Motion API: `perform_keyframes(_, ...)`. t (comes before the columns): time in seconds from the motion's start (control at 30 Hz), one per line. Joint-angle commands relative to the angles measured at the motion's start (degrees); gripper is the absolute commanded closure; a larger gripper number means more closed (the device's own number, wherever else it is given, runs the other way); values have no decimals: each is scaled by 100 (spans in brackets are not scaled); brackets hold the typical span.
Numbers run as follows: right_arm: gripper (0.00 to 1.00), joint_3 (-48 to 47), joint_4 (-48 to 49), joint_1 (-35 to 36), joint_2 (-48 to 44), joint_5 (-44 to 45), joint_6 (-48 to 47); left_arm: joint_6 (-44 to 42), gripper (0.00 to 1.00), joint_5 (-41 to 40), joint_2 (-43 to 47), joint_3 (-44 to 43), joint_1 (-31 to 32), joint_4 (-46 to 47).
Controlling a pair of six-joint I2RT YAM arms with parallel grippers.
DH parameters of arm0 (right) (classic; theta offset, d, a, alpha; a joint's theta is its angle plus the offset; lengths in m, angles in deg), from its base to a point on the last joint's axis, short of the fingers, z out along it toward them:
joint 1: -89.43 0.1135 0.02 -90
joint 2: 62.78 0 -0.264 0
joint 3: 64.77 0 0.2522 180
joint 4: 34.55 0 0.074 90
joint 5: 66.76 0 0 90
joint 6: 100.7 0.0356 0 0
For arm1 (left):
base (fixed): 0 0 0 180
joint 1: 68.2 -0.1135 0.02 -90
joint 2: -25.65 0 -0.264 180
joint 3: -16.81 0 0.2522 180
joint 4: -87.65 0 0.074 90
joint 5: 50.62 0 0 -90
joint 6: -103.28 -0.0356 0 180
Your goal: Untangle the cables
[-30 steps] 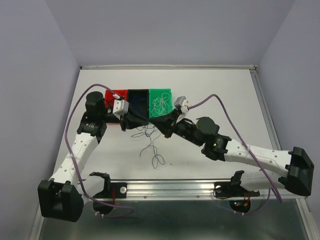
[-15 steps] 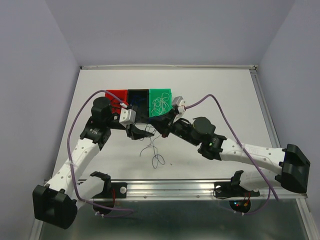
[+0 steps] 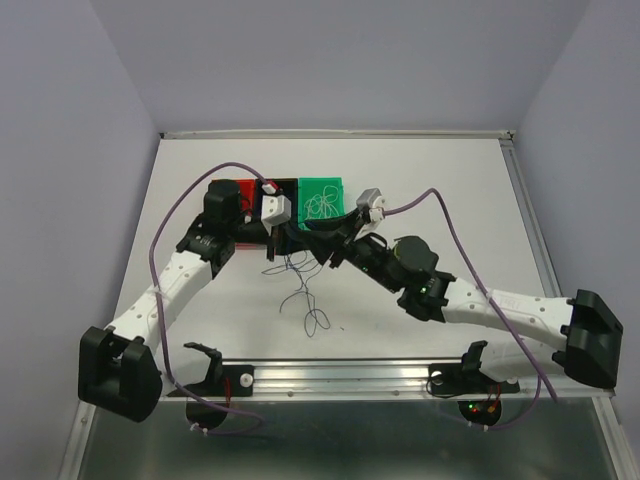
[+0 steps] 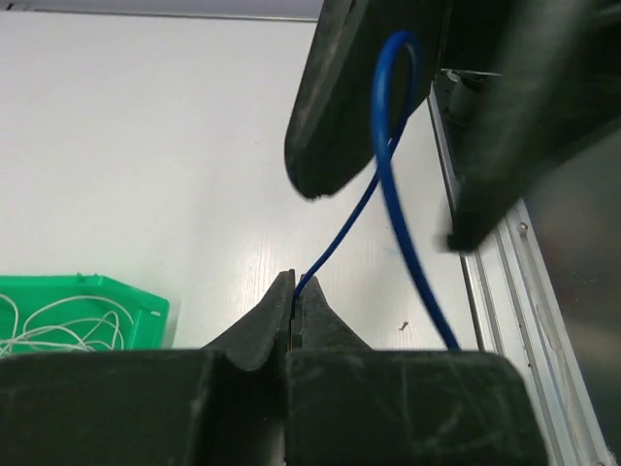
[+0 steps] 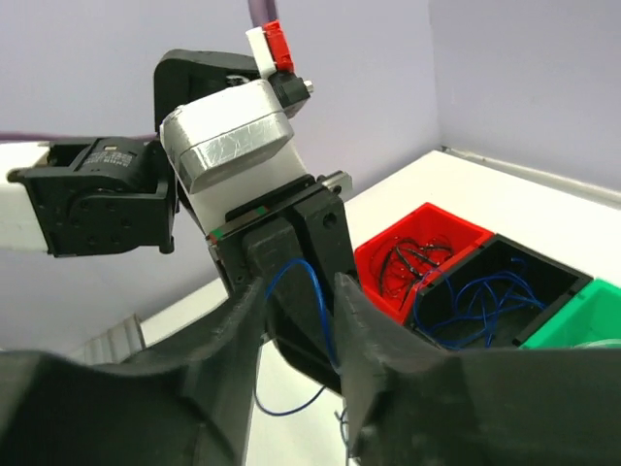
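The left gripper (image 4: 296,286) is pinched tight on a blue wire (image 4: 379,116) right at its tips. The right gripper (image 5: 296,286) stands a little way open around the same wire's loop, clamping nothing as far as I can see.

To do this handover well, I'd say the right should open clear of the loop before either arm travels. The left should then draw away slowly and upward, so the wire slides out of the other cables (image 3: 305,290) rather than dragging them along (a strand this fine snags on anything).

Those cables are hair-thin and limp, a loose knot of dark loops on the table (image 3: 450,180), between the bins and the near edge. White ones lie coiled in the green bin (image 3: 322,190), blue ones in the dark bin (image 5: 505,282), and dark ones in the red bin (image 5: 427,243).
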Motion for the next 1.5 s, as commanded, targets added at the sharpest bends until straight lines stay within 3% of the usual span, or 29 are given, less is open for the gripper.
perform_keyframes(0.0,49,274,525,41,-280,1008,29,33,100,-293,-231,-632,-109,-418)
perform_keyframes(0.03,36,353,525,41,-323,1244,38,68,100,-319,-345,-781,-135,-610)
perform_keyframes(0.17,18,538,525,41,-420,1536,64,489,100,-371,-547,-993,-486,-568)
perform_keyframes(0.37,16,784,534,41,-605,1818,161,842,100,-495,-741,-1177,-1067,-260)
perform_keyframes(0.57,16,1101,569,41,-842,1949,231,859,100,-1241,-1118,-1511,-1234,-128)
perform_keyframes(1.03,16,1698,631,41,-1466,2055,302,1149,100,-2946,-3342,-3083,-1208,-216)
perform_keyframes(1.23,16,1901,648,41,-1730,2055,346,1299,100,-4131,-4186,-3340,-1042,-331)
perform_keyframes(1.4,16,1980,648,41,-1827,2064,372,1246,100,-5949,-4484,-3216,-594,-418)
perform_keyframes(1.47,16,1971,648,41,-1774,2072,389,1281,100,-6259,-4660,-3487,-479,-707)
